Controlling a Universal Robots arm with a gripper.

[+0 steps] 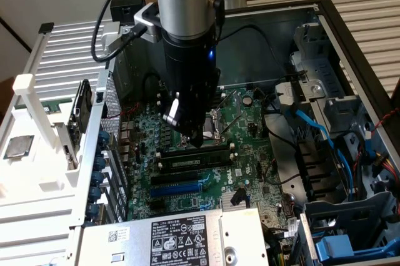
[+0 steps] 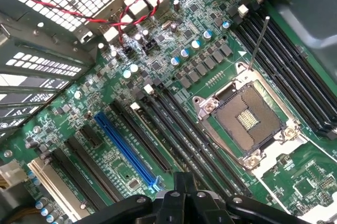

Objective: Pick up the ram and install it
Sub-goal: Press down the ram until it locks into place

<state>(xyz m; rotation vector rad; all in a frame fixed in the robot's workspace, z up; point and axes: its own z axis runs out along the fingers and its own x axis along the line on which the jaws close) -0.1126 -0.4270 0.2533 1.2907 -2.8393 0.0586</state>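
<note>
While its jaws press together holding nothing, the pincer [image 1: 195,141] hovers over the motherboard [image 1: 247,153].

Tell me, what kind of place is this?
Probably a computer repair bench: an open computer case shows its green circuit board, with an empty chip socket, under a robot arm.

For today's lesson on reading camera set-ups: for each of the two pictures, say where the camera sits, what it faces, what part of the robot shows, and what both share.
Exterior view: off the arm, above the open computer case, looking down at the motherboard; the arm and its gripper show.
Wrist view: on the wrist, facing the board close up; the gripper shows, shut.
Shared: the blue expansion slot, the empty processor socket and the black memory slots.
</note>
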